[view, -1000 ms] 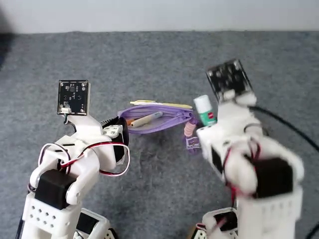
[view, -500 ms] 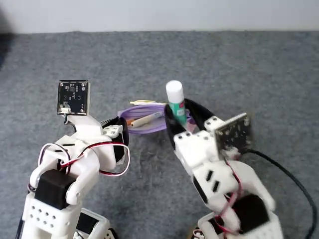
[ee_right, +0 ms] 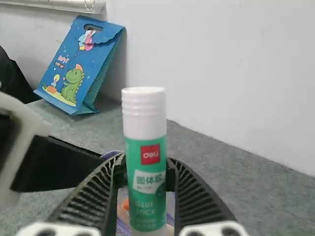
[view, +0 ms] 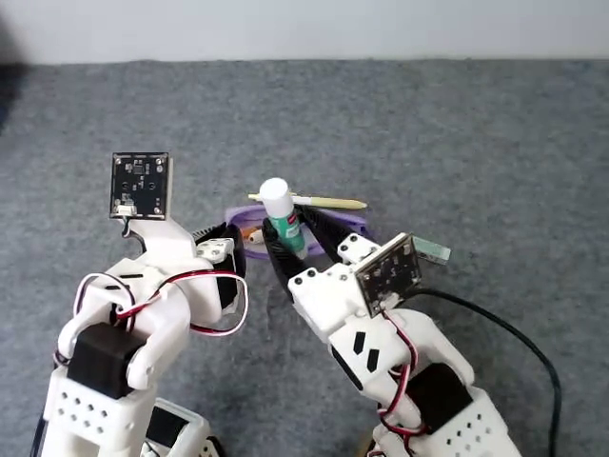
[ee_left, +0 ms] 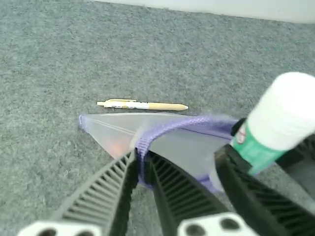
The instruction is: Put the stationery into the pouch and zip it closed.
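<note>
Glue stick upright in right gripper, apparently above pouch

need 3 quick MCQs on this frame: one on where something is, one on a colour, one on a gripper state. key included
1. Where does the yellow pen lie?
A) inside the purple pouch
B) on the carpet beside the pouch
C) held in the right gripper

2. What colour is the body of the glue stick?
A) blue
B) green
C) orange

3. What is the right gripper's state?
A) open, empty
B) shut on the pouch's rim
C) shut on the glue stick

Key:
1 B, the pen lies on bare carpet just past the pouch's far edge.
2 B, the body is green under a white cap.
3 C, both fingers press the stick's sides, holding it above the pouch.
</note>
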